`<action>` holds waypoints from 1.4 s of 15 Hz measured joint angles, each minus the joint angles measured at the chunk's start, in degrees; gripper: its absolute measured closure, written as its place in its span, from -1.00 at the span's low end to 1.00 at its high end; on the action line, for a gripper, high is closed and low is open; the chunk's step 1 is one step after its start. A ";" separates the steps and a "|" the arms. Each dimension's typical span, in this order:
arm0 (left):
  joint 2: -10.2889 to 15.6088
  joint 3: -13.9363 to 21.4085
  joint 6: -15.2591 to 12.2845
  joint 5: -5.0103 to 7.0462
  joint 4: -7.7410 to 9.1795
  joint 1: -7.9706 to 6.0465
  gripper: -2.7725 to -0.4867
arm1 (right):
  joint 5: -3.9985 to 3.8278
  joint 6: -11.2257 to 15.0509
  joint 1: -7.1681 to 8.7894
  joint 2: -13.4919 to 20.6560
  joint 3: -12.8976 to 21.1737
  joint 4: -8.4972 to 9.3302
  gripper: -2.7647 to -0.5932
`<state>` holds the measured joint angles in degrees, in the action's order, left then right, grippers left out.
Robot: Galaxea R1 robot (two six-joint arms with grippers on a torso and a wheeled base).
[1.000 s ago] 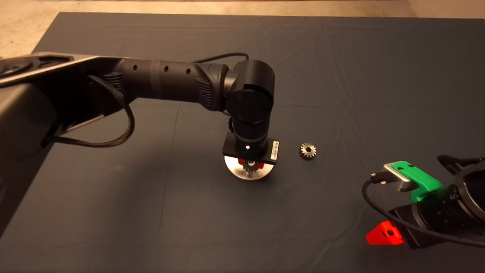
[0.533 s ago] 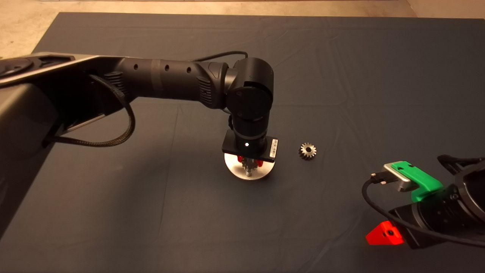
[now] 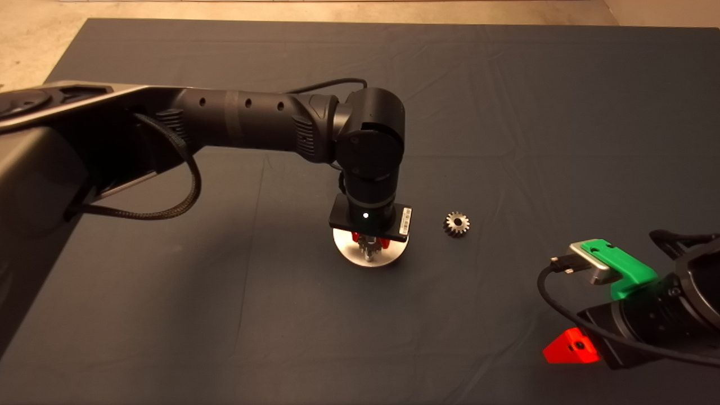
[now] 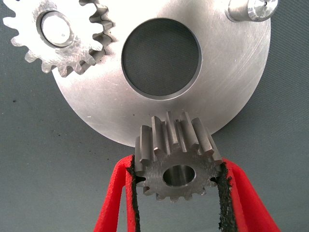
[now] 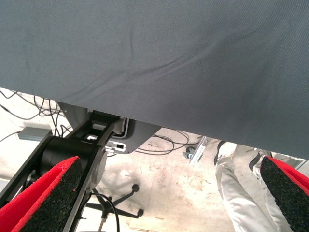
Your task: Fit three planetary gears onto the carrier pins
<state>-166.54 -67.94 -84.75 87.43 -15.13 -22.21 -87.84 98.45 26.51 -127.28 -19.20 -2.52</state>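
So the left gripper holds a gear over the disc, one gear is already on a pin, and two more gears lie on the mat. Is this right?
Not quite: the head view shows only one loose gear on the mat, not two. The rest holds: the left gripper grips a gear over the disc, and one gear sits on a pin.

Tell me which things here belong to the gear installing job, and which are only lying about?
Job:
- held gear in left gripper
- fitted gear on its pin
- spare gear on the mat
- bare pin
- carrier disc

Lying about:
- cables
- a person's leg
- idle right gripper
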 joint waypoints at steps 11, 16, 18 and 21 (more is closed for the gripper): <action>2.10 1.35 -0.01 -0.20 -0.09 0.99 0.82 | 0.01 0.00 0.00 0.00 0.00 0.00 -0.99; 2.06 1.73 -0.06 -0.02 0.11 1.24 0.82 | -0.01 0.00 0.00 0.00 0.00 0.00 -0.99; 1.71 1.73 -0.20 0.09 0.35 1.32 0.82 | 0.02 0.00 -0.02 0.00 0.00 0.00 -0.99; 0.90 1.73 -0.22 0.07 0.96 1.62 0.82 | -0.03 0.00 0.00 0.02 0.00 0.00 -0.99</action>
<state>-165.63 -66.21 -84.97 87.50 -14.17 -20.59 -87.87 98.45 26.51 -127.26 -19.20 -2.52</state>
